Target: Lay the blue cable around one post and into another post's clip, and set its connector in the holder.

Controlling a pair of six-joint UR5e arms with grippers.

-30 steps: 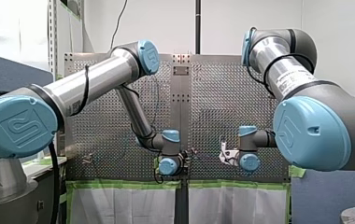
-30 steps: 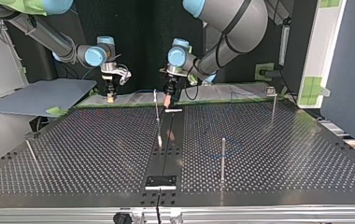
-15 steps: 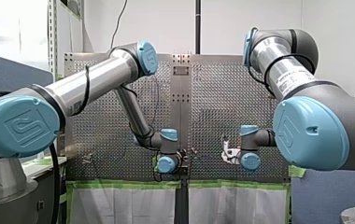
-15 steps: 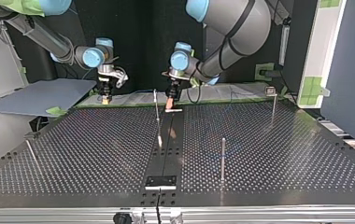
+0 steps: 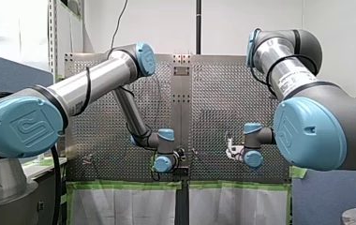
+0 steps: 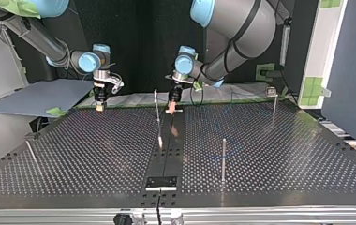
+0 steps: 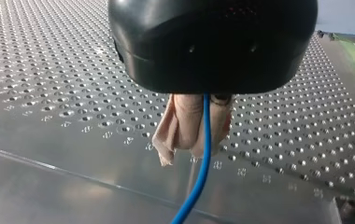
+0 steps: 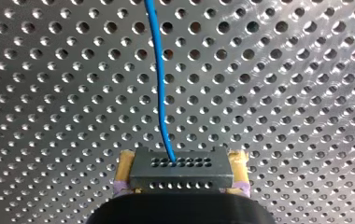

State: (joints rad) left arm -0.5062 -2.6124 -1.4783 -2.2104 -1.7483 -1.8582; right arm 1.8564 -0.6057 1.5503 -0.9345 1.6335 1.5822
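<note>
Hanging low over the far edge of the table point(image 6: 284, 154) in the top view, my left gripper point(image 6: 172, 108) sits just beside a thin post point(image 6: 157, 115), with my right gripper point(image 6: 100, 106) well apart from both. In the left wrist view, beige pads point(image 7: 173, 130) are pinched tight on the blue cable point(image 7: 202, 172). In the right wrist view, yellow pads point(image 8: 125, 163) clamp the grey connector point(image 8: 181, 173), and the cable runs from it across the table.

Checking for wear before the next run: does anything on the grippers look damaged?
On my left gripper, the beige pads look ragged: a loose flap hangs off one tip, beside the blue cable they pinch.
</note>
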